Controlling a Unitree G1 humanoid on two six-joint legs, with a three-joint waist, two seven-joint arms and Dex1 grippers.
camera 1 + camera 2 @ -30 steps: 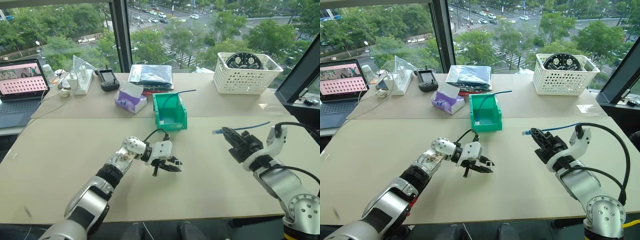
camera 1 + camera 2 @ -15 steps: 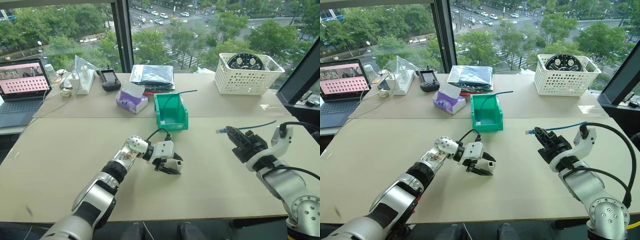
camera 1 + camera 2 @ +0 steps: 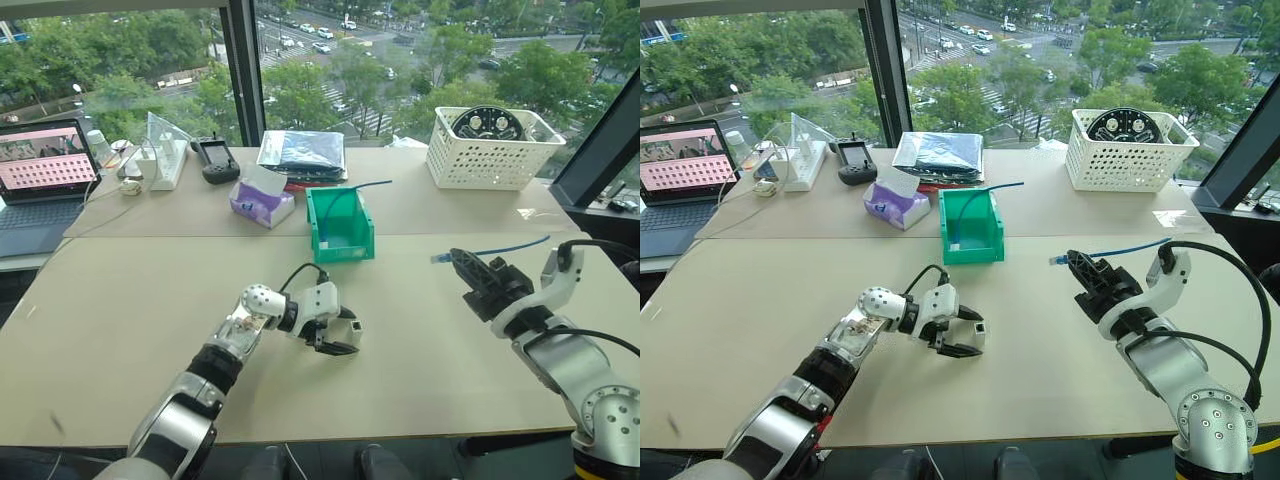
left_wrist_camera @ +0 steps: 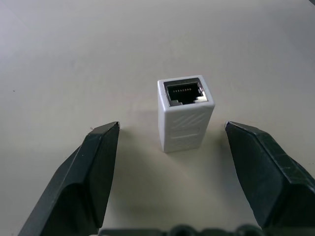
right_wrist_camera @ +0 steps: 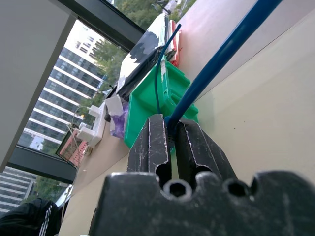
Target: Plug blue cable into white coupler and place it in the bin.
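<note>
The white coupler (image 4: pixel 185 113) is a small boxy block of smooth plastic with fine slanted ribs on one face. It stands on end on the matte beige tabletop (image 3: pixel 150 300), and its dark socket with thin metal contacts faces up. The left gripper (image 4: pixel 172 142) has its jaws wide open, one black wedge-shaped finger on each side of the coupler, and neither finger touches it. The left arm reaches forward low over the tabletop with the wrist bent to the right.

The right gripper (image 3: pixel 462 265) has its jaws closed on the blue cable (image 5: pixel 221 59), a thin round cable with a smooth skin. The clear plug (image 3: pixel 438 258) sticks out just past the fingertips, and the rest of the cable trails back over the arm. The right arm is held above the tabletop, about level, pointing forward and a little to the left.

The bin (image 3: pixel 341 232) is of bright green glossy plastic, rectangular with a low front. It stands farther back on the tabletop between the two arms, and another thin blue cable (image 3: pixel 345 190) hangs out of it.
</note>
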